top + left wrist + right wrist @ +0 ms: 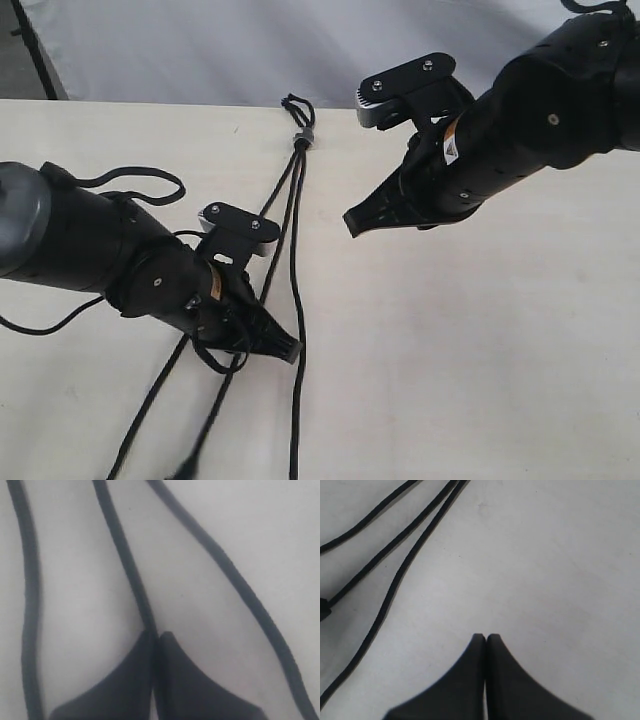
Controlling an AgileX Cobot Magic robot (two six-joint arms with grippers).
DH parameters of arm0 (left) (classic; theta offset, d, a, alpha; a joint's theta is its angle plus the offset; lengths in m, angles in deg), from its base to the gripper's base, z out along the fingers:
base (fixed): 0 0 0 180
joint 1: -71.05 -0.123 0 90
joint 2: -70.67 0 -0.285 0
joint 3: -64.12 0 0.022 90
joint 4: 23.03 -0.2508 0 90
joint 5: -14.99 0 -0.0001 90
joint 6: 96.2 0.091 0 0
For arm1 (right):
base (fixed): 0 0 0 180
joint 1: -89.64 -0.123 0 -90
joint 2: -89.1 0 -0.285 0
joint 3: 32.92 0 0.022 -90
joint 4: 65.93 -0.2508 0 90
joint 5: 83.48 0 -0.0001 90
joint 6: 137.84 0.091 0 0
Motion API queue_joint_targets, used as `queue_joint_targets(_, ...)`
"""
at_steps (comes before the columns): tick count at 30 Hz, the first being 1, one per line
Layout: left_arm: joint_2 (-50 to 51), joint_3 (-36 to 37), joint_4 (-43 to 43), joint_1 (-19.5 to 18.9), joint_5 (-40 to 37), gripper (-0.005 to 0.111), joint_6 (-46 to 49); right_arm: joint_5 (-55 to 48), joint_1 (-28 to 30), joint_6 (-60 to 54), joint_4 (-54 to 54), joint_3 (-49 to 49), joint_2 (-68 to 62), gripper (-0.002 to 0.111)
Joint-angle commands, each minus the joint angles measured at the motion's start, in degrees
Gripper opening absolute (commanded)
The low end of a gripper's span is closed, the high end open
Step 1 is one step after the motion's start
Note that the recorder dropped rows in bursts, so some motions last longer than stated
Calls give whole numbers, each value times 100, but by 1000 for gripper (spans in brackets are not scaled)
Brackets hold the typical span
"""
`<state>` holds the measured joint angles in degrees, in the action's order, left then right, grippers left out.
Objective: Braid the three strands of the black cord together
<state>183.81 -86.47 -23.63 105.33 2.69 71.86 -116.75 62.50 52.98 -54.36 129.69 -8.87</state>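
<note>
We found the black cord [293, 230] lying on the table [480, 350], bound by its grey band [303, 138] at the far edge, with the three strands [239, 586] fanning out from it toward the near edge. The left gripper [155, 637] stood pinched shut on the middle strand [123, 555], the one running between the other two in the left wrist view. The right gripper [485, 637] hung above bare table beside the cord, its jaws closed on nothing. We judged the step in hand to be the first crossing. To do it well, we thought the held strand should rise only enough to clear its neighbour and cross with light tension toward the band, so the crossing sits tight. The right jaws would need opening before taking the next strand. We read no brand or writing. A small pale sticker [451, 148] on the right arm was too small to make out.
</note>
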Motion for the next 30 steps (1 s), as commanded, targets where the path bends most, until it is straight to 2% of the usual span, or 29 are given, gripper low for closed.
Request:
queue_joint_targets(1,115,-201,60,30,-609,0,148,31,41,26,56,10,2,0)
queue_joint_targets(4,29,-582,-102,-33,-1245,0,408,45,41,26,56,10,2,0)
queue_joint_targets(6,-114,-908,-555,-232,-1695,0,421,45,41,26,56,10,2,0)
queue_joint_targets(8,-311,-999,-709,-642,-1808,0,381,45,41,26,56,10,2,0)
queue_joint_targets(11,-395,-989,-927,-1493,-1808,0,405,73,41,26,56,10,2,0)
queue_joint_targets(14,-146,-872,-927,-2045,-1796,0,432,148,41,26,56,10,-1,0)
queue_joint_targets(18,251,-446,-870,-2091,-1478,0,468,331,41,26,56,10,-1,0)
queue_joint_targets(21,405,-306,-484,-2063,-1437,0,468,331,41,26,56,10,-1,0)
queue_joint_targets(28,404,-239,-189,-1368,-1476,0,725,331,41,26,56,10,-1,0)
queue_joint_targets(30,404,-239,-199,-1284,-1420,0,725,294,41,26,56,10,-1,0)
